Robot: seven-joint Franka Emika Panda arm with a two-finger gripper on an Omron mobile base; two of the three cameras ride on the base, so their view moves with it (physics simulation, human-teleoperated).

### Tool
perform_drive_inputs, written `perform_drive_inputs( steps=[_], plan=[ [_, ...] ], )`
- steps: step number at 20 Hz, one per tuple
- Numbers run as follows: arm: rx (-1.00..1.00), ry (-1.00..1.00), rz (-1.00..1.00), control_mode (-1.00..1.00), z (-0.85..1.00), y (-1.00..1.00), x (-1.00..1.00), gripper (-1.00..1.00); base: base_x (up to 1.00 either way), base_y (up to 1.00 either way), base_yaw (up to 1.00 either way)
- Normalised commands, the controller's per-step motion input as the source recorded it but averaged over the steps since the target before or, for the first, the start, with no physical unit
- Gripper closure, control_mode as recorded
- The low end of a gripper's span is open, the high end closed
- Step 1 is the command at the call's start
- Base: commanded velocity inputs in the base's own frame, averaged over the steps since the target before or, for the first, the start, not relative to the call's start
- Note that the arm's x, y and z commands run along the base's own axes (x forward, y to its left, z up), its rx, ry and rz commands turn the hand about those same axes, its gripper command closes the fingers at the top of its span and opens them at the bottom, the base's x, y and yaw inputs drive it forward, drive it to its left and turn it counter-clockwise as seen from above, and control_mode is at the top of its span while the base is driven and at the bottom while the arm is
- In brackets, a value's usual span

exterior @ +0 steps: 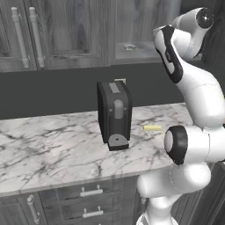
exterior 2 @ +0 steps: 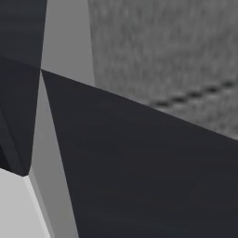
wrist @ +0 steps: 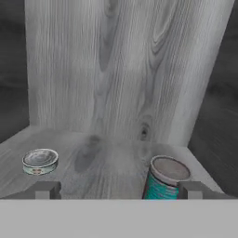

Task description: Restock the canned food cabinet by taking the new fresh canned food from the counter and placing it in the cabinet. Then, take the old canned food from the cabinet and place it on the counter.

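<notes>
The gripper (wrist: 119, 189) is seen spread wide inside the cabinet (wrist: 125, 79), its two dark fingertips (wrist: 46, 189) parted and grasping nothing. The new fresh canned food (wrist: 166, 179) is set upright on the shelf board (wrist: 107, 162) near the shelf's right front corner, just inside the right-hand fingertip, though contact between the two cannot be told. The old canned food (wrist: 40, 161) is laid flat toward the left edge of the same shelf, well apart from the teal can and slightly behind the left-hand fingertip. A pale wood-grain back panel is seen rising behind both cans.

From the left base view, the white arm (exterior: 193, 88) is shown reaching up into the open wall cabinet, where the low tin is glimpsed on the shelf edge. Below it, the counter (exterior: 52, 149) is occupied by a black coffee machine (exterior: 114, 114) near the middle of the slab and a small yellow object (exterior: 153, 128) toward its right end. Drawers with short handles (exterior: 91, 192) are shown under the counter's front edge.
</notes>
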Motion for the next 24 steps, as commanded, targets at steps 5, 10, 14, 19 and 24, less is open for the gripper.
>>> perform_drive_inputs(
  steps=[5,10,14,19,24],
  plan=[
    [0.07,0.12,0.12,-1.0,0.0,0.83,-0.52,-1.0,0.0,0.0,0.0],
    [0.12,0.17,0.06,-1.0,-0.06,0.21,-0.01,-1.0,0.0,0.0,0.0],
    [0.04,0.18,0.0,-1.0,-0.36,0.0,0.1,-1.0,0.0,0.0,0.0],
    [0.09,0.22,0.04,-1.0,-0.44,0.0,0.18,-1.0,0.0,0.0,0.0],
    [0.02,0.03,0.03,-1.0,-0.05,0.0,0.64,-1.0,0.0,0.0,0.0]
  ],
)
